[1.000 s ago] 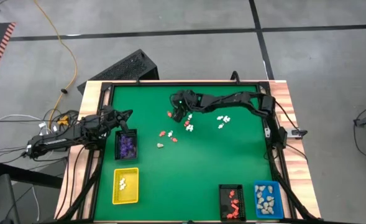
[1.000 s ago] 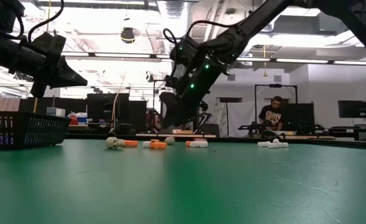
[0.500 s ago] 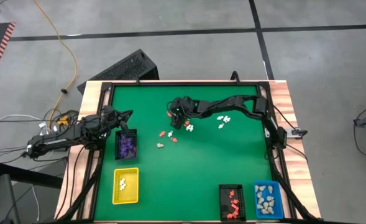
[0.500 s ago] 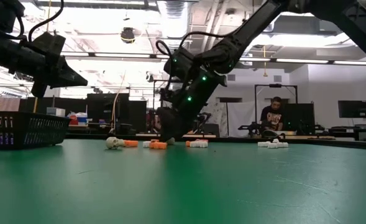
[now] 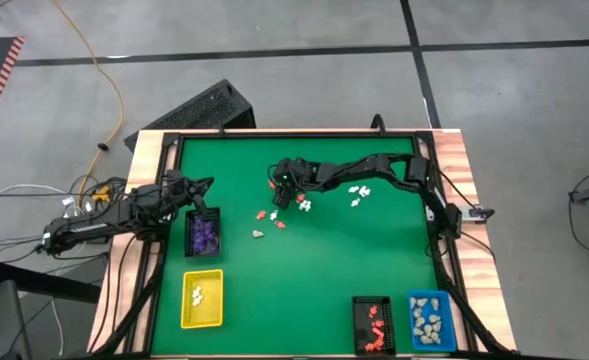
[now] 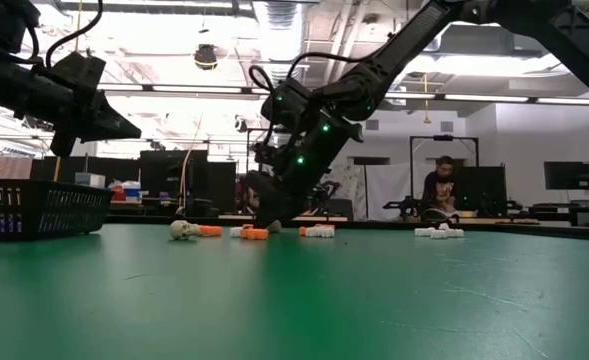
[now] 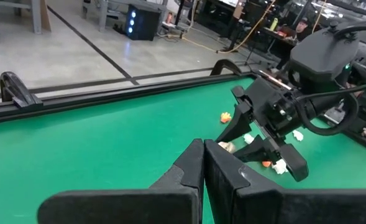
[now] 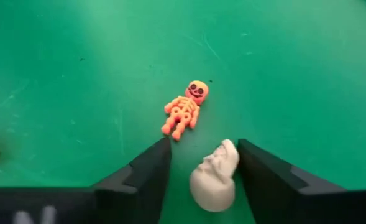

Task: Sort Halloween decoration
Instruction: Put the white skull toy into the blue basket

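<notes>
Straddling cream skull (image 8: 215, 175), right end effector (image 8: 202, 163) wide; skull wholly in view.

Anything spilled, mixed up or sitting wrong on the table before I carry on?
Nothing stands out. Each tray looks sorted: purple in the black basket, white in the yellow tray, orange in the black tray, beige in the blue tray. The right gripper is open around a cream skull; the left gripper waits shut.

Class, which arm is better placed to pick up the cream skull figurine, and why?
Right. Its end effector is open, fingers either side of the skull on the table. The left end effector is shut, above the purple tray.
</notes>
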Robot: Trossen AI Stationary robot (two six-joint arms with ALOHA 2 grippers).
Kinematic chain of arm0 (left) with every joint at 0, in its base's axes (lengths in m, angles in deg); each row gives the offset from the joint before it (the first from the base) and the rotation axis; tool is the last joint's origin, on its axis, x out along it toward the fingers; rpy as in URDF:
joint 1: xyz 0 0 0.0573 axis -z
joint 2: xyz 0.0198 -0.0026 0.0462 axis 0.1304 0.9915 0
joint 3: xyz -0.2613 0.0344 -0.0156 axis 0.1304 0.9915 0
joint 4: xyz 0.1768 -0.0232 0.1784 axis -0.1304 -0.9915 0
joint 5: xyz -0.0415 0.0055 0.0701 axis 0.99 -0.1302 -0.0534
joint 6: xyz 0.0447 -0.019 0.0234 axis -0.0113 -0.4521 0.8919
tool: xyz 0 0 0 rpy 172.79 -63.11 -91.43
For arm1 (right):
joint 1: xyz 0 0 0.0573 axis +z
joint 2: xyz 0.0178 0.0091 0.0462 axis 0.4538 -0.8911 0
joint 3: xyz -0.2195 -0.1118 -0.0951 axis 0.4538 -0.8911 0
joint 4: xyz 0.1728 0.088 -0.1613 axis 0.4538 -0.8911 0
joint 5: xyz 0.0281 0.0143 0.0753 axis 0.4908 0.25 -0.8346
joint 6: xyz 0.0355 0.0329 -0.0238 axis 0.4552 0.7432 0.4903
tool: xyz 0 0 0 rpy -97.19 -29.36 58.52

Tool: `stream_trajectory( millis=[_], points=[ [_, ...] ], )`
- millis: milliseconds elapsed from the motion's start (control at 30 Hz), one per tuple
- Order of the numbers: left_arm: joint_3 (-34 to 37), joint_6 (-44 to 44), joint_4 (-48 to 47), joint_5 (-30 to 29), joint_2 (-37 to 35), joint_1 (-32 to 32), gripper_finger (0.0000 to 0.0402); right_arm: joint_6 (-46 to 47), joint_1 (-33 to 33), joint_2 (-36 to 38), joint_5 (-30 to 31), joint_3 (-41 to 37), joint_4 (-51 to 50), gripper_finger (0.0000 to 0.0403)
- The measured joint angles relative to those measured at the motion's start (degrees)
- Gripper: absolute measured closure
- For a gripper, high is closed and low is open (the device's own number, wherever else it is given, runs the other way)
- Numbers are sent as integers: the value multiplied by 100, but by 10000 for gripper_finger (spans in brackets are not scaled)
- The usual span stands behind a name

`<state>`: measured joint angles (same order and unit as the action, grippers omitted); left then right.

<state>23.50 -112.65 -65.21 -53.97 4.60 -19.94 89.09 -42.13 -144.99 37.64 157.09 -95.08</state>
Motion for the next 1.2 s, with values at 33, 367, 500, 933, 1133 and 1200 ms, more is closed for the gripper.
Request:
stream_trajectory(
  millis=[33, 367, 500, 933, 1133, 1200],
  points=[
    [0, 0, 0, 0, 0, 0, 401, 15, 0, -2, 0, 0, -6, 208],
    [0, -4, 0, 7, 0, 0, 401, 191, 53, -9, 2, -6, -101, 321],
    [0, -4, 0, 9, 0, 0, 401, 190, 118, 33, 241, -11, -147, 335],
    [0, 5, -4, 30, 0, 0, 401, 35, 451, 1023, 601, -20, -1517, 338],
    [0, 0, -4, 55, 26, 2, 401, 284, 852, 1910, 270, -18, -3002, 338],
    [0, 0, -4, 53, 28, 2, 401, 563, 1082, 2234, 161, -24, -3648, 338]
  ],
)
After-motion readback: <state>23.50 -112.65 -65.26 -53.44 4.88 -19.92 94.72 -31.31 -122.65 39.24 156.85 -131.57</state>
